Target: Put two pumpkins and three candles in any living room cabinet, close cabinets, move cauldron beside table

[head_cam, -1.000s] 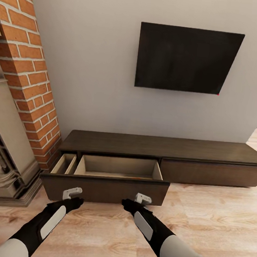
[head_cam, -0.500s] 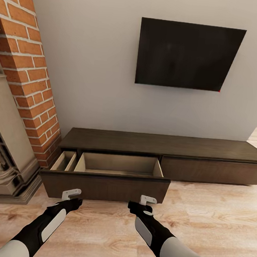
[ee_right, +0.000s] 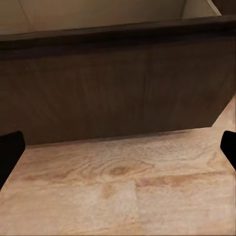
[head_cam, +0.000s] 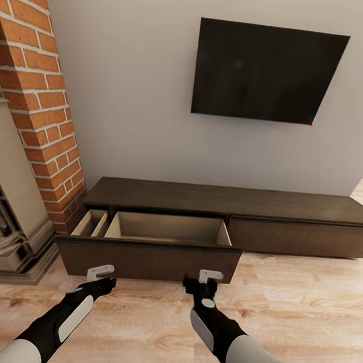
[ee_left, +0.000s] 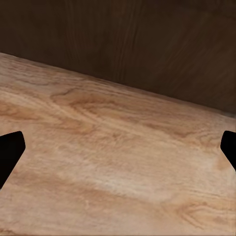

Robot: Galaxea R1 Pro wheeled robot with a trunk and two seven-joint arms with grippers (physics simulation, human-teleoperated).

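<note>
The long low dark-brown cabinet (head_cam: pixel 230 200) stands against the wall. Its left drawer (head_cam: pixel 148 259) is pulled out, and the part of its pale interior (head_cam: pixel 168 227) that I can see holds nothing. My left gripper (head_cam: pixel 100 271) hovers open just before the drawer front (ee_left: pixel 128 39), low over the floor. My right gripper (head_cam: pixel 211 275) is also open, pointing at the same drawer front (ee_right: pixel 118 88) near its right end. Both grippers hold nothing. The pumpkins, candles, cauldron and table are out of view.
A black TV (head_cam: pixel 268 73) hangs on the wall above the cabinet. A brick chimney (head_cam: pixel 40 94) and a stone fireplace surround (head_cam: pixel 5 213) stand close at the left. The right drawer front (head_cam: pixel 304 238) is shut. Wood floor (head_cam: pixel 302 306) stretches to the right.
My right gripper has shifted to the right along the drawer front and straightened. The left gripper has barely moved. The view has drifted slightly, and the drawer stays pulled out.
</note>
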